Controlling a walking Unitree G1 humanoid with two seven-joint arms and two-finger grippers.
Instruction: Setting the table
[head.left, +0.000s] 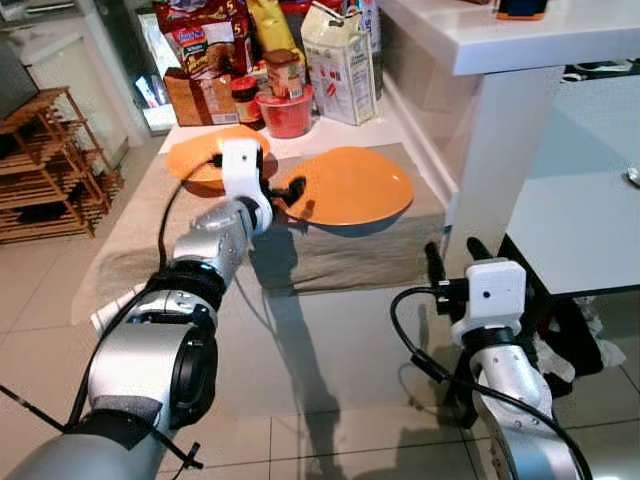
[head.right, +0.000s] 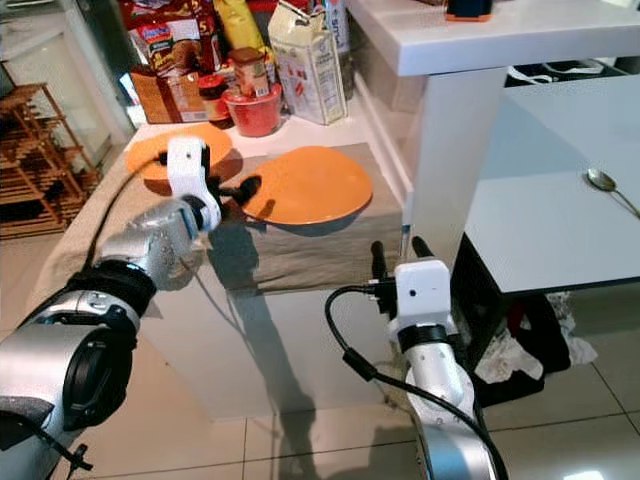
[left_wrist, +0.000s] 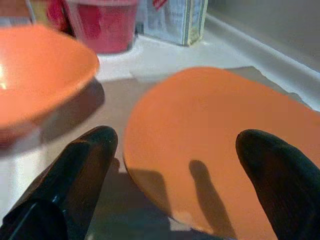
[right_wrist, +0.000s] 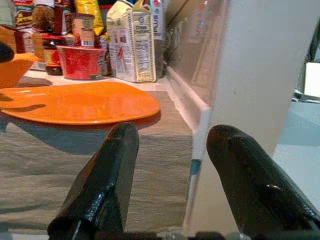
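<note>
An orange plate (head.left: 355, 185) lies on a grey cloth (head.left: 340, 255) on the low counter. Behind it to the left sits an orange bowl (head.left: 200, 155). My left gripper (head.left: 290, 196) is at the plate's left edge, open, with its black fingers (left_wrist: 85, 160) spread to either side of the rim. Whether they touch the plate is unclear. My right gripper (head.left: 455, 256) hangs lower, in front of the counter's right corner, open with nothing between its fingers (right_wrist: 115, 165).
Groceries stand at the counter's back: a red cup (head.left: 286, 112), a milk carton (head.left: 340, 65), jars and packets. A white upper counter (head.left: 520, 40) rises at the right. Beyond it is a pale table with a spoon (head.right: 603, 181). A wooden rack (head.left: 45, 165) stands at the left.
</note>
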